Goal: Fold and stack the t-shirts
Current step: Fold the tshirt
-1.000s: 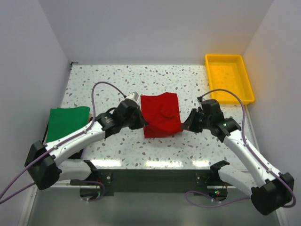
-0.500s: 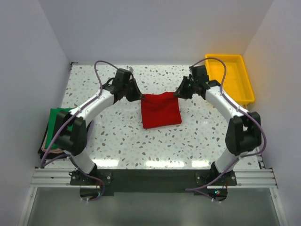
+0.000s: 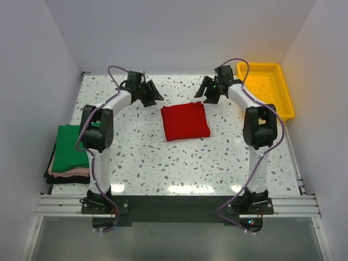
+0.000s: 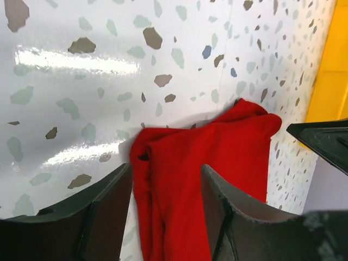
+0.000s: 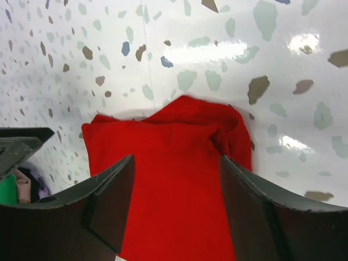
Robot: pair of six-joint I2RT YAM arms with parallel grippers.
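Observation:
The red t-shirt (image 3: 186,120) lies folded in a flat square at the middle of the table. My left gripper (image 3: 150,93) hangs open just beyond its far left corner, and my right gripper (image 3: 209,92) hangs open beyond its far right corner. In the left wrist view the red cloth (image 4: 212,152) shows between and past the spread fingers (image 4: 103,212) of the gripper (image 4: 166,176), untouched. The right wrist view shows the same: the shirt (image 5: 163,138) below the open gripper (image 5: 176,160). The green t-shirt (image 3: 68,145) lies folded at the table's left edge.
The green shirt tops a small pile of pink and dark cloths (image 3: 68,174). A yellow tray (image 3: 283,111) stands at the far right corner, close to the right arm. White walls close in the back and both sides.
Both grippers carried the red shirt's near edge over to the far side, then opened and let go. The shirt now lies folded and smaller; the arms reach far across the table.

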